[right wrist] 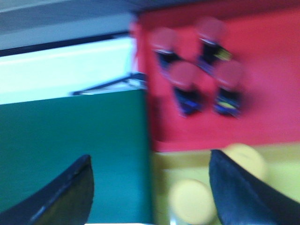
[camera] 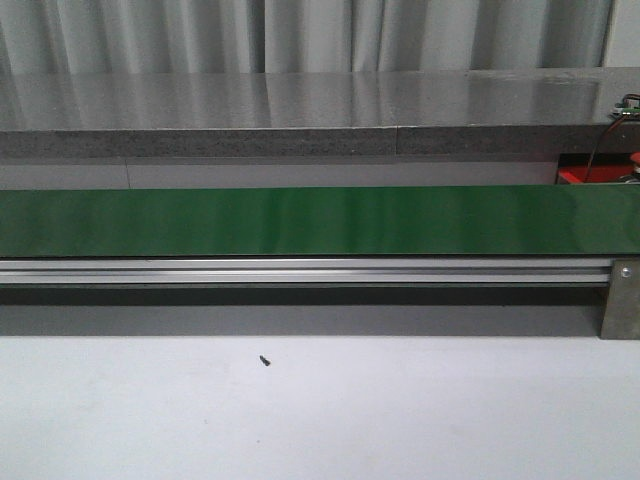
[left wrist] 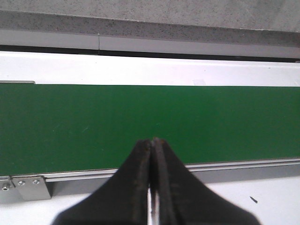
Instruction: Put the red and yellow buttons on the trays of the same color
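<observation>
Across the front view: green conveyor belt (camera: 320, 220), bare, spanning nine to three o'clock; aluminium rail (camera: 300, 270) beneath. Left wrist view: left gripper (left wrist: 153, 145), fingers pressed together, empty, over the belt. Right wrist view, blurred: right gripper (right wrist: 150, 173), fingers spread wide; four red buttons (right wrist: 183, 75) on red tray (right wrist: 272, 93) at one o'clock; two yellow buttons (right wrist: 191, 201) on yellow tray (right wrist: 281, 178) at five o'clock.

Four red buttons (right wrist: 185, 77) sit together on one red tray (right wrist: 272, 75), though the picture is blurred. Two yellow buttons (right wrist: 192, 201) lie on one yellow tray (right wrist: 286, 178). One green belt (camera: 300, 220) runs across, with one small dark speck (camera: 265, 360) on the table (camera: 400, 420).
</observation>
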